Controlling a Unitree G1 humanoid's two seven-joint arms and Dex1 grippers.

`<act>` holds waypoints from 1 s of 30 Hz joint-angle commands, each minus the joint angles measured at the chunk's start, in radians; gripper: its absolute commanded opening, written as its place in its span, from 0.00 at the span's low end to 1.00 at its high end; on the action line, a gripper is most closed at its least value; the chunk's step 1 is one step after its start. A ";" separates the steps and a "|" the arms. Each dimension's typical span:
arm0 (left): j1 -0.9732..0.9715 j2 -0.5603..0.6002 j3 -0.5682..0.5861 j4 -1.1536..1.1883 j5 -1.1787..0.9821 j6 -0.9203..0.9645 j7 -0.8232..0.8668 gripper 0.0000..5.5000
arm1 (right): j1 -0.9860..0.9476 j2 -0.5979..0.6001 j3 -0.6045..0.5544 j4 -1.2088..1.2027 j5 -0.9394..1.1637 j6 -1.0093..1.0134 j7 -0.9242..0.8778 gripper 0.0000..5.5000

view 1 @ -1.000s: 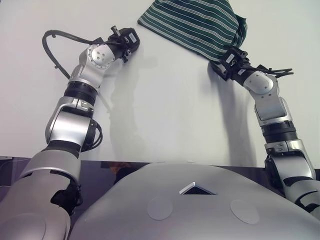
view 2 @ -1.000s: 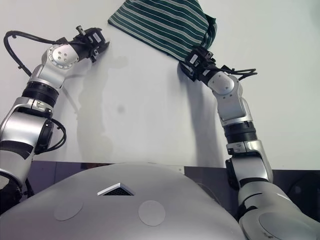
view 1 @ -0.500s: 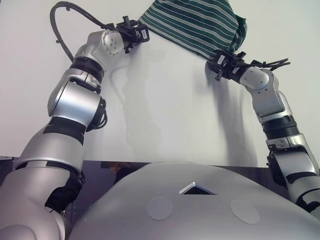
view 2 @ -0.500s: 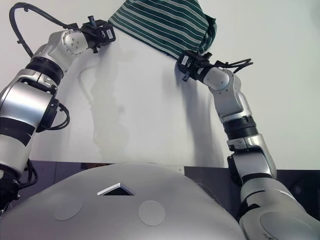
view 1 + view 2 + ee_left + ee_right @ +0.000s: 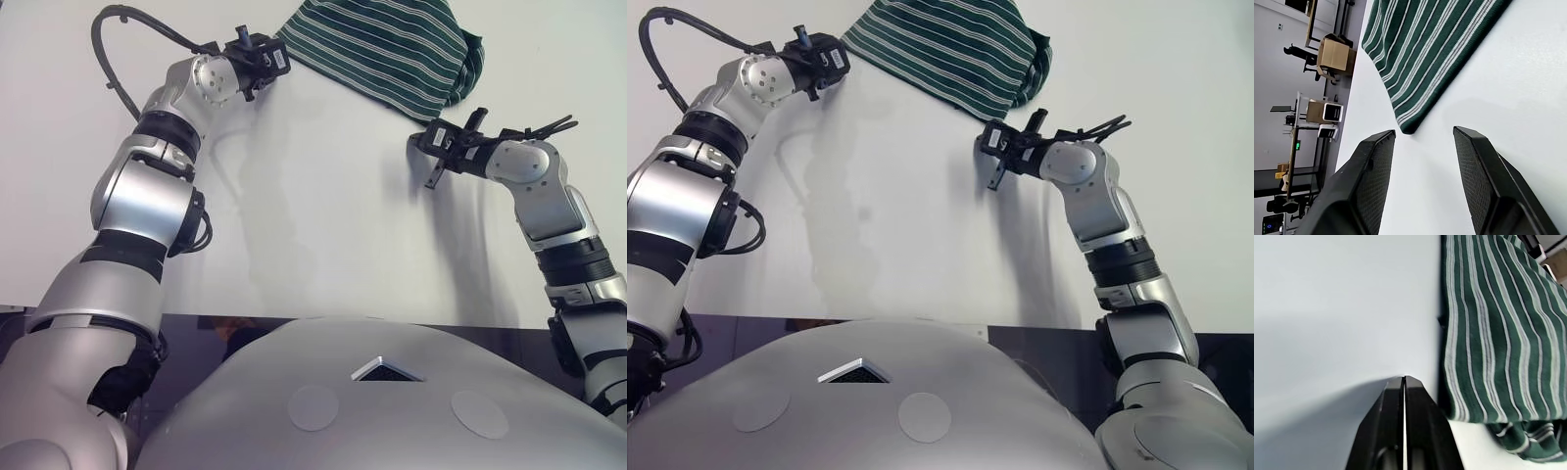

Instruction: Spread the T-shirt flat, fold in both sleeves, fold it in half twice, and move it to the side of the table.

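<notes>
The T-shirt, dark green with thin pale stripes, is lying folded into a compact slab at about 1 o'clock on the white table, close to the far edge as seen from the head. Its striped top layer is lying smooth. At its 3 o'clock end the fabric is bunching into a rounded, thicker fold.

The left gripper is hovering at about 11 o'clock on the table, just beside the shirt's 9 o'clock corner. Its two black, textured fingers are standing well apart with nothing between them. From the left wrist, the pointed corner of the shirt is sitting right at the mouth of that gap, nearer one fingertip than the other, and neither finger is pressing on it. Beyond the table edge a cardboard box is showing in the room behind (along with some desks, too small to make out further).

The right gripper is sitting at about 2 o'clock on the table, near the shirt's 5 o'clock edge, with no bare table showing between them from the head. Its fingers are pressing together, flat against each other, and are clamping nothing. From the right wrist, they are pointing along the table surface beside the shirt's long hem. Whether the tips are touching the tabletop cannot be told.
</notes>
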 commanded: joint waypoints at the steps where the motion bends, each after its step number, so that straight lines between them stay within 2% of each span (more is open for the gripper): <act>1: 0.020 0.018 0.023 -0.026 -0.023 -0.009 -0.004 0.39 | 0.001 0.018 0.009 0.093 -0.039 0.031 -0.041 0.13; 5: 0.043 0.020 0.038 -0.051 -0.037 -0.012 -0.009 0.39 | -0.034 0.017 -0.002 0.153 -0.060 0.024 -0.093 0.24; 12: 0.070 0.001 0.058 -0.111 -0.066 -0.008 -0.014 0.39 | -0.077 0.035 0.018 0.212 -0.088 -0.004 -0.106 0.24; 16: 0.100 -0.006 0.061 -0.131 -0.068 -0.003 -0.013 0.39 | -0.102 0.062 0.010 0.269 -0.090 -0.020 -0.130 0.06; 18: 0.106 -0.006 0.065 -0.138 -0.069 -0.002 -0.014 0.39 | -0.098 0.062 0.013 0.264 -0.091 -0.027 -0.126 0.00; 21: 0.112 0.002 0.068 -0.144 -0.068 -0.003 -0.015 0.39 | -0.090 0.046 0.014 0.242 -0.091 -0.044 -0.109 0.00; 26: 0.134 0.030 0.060 -0.174 -0.063 -0.042 -0.055 0.39 | 0.064 -0.076 0.044 -0.059 0.063 -0.054 0.185 0.00; 30: 0.164 0.102 0.029 -0.219 -0.033 -0.078 -0.121 0.39 | 0.178 -0.232 -0.013 -0.183 0.093 0.015 0.283 0.00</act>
